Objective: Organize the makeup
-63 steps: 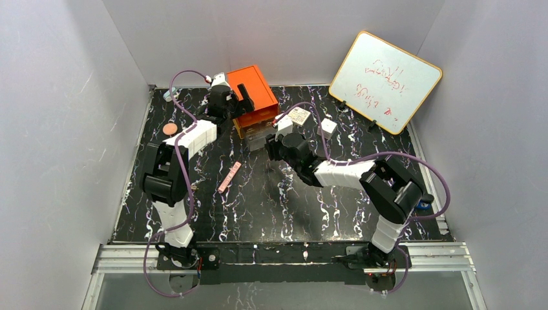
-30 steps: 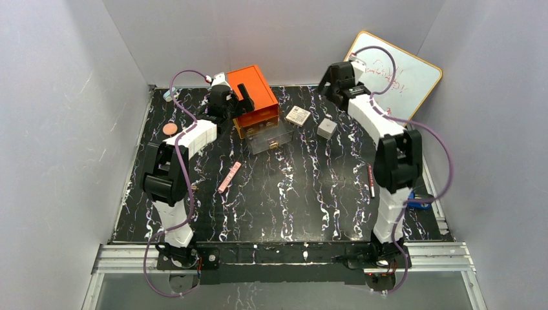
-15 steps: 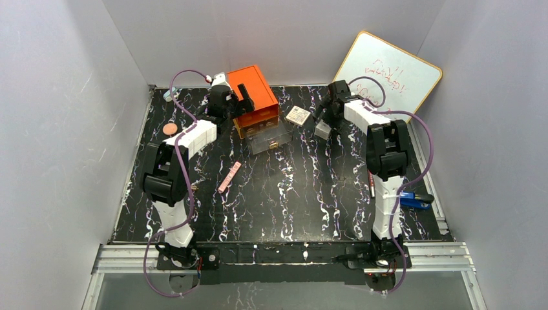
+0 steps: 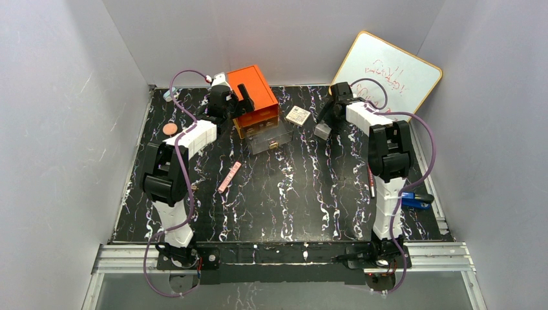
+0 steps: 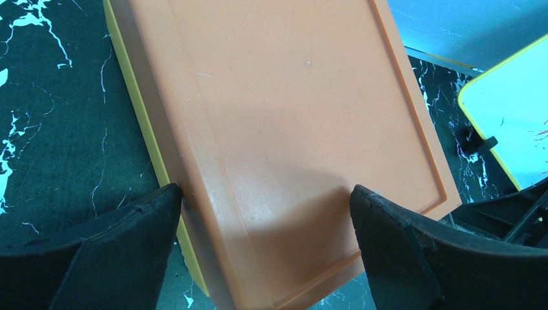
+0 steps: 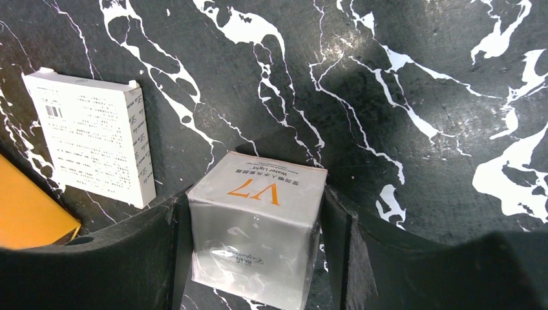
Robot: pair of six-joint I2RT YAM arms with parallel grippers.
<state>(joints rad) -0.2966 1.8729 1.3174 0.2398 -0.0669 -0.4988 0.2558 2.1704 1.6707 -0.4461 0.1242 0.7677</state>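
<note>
— peach-pink disc (image 4: pixel 170 129), all alone at the far left of the black marbled table (image 4: pixel 291 206), see it?
— yes. next along, the left gripper (image 5: pixel 265 200) is spread wide over the lid of the orange drawer box (image 5: pixel 278 116), one finger by its yellow side.
— the pale-pink stick (image 4: pixel 229 177) lies flat nearer us, apart from everything. a clear drawer (image 4: pixel 270 139) juts out in front of the orange box.
— then a white printed box (image 6: pixel 97 145), flat, and just beside it the silver v7 carton (image 6: pixel 258 236).
— and the right gripper (image 6: pixel 255 213)?
— its fingers (image 6: pixel 362 258) flank that carton, right up against both sides. squeezing or not, i can't tell. the carton sits on the table.
— a red marker pen (image 4: pixel 371 181) and a blue stapler (image 4: pixel 415 200) lie off to the right.
</note>
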